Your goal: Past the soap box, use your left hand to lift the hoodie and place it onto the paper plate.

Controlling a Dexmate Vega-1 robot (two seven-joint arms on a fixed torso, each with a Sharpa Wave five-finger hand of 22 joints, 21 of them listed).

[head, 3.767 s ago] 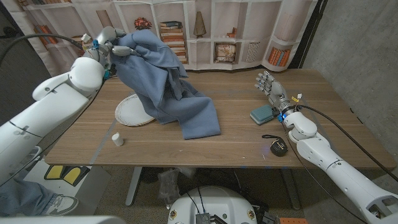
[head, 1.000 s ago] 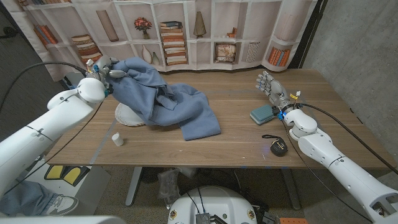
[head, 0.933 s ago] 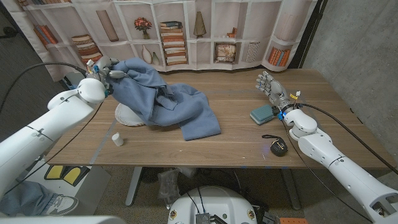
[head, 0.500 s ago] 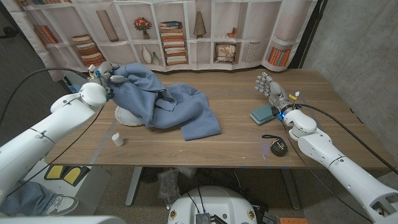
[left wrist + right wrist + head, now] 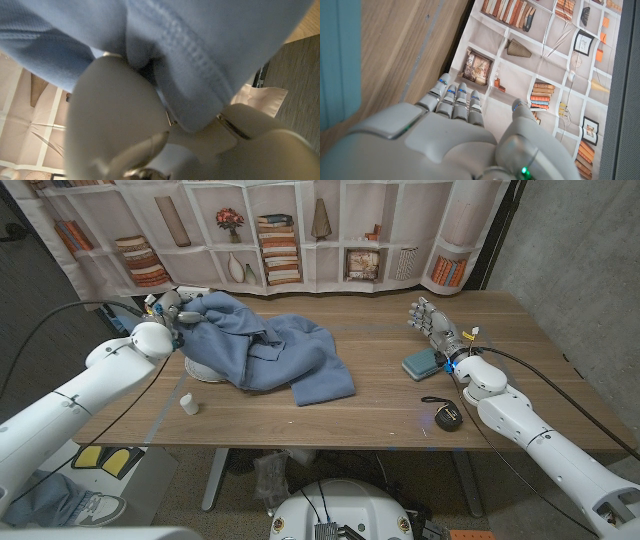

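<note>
The left hand (image 5: 172,309) clutches a bunched fold of the blue hoodie (image 5: 270,352) at the bench's far left. The hoodie sprawls over the paper plate (image 5: 200,369), mostly covering it. The right hand (image 5: 432,320) stands released, fingers apart, beside the teal soap box (image 5: 421,363).

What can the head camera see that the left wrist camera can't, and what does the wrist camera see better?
Only the head view takes in the paper plate edge under the cloth, the teal soap box, a small white cylinder, a black object and the right robot hand. Only the left wrist view shows the hoodie's stitched hem up close. Both show the blue hoodie gripped by the left robot hand.
</note>
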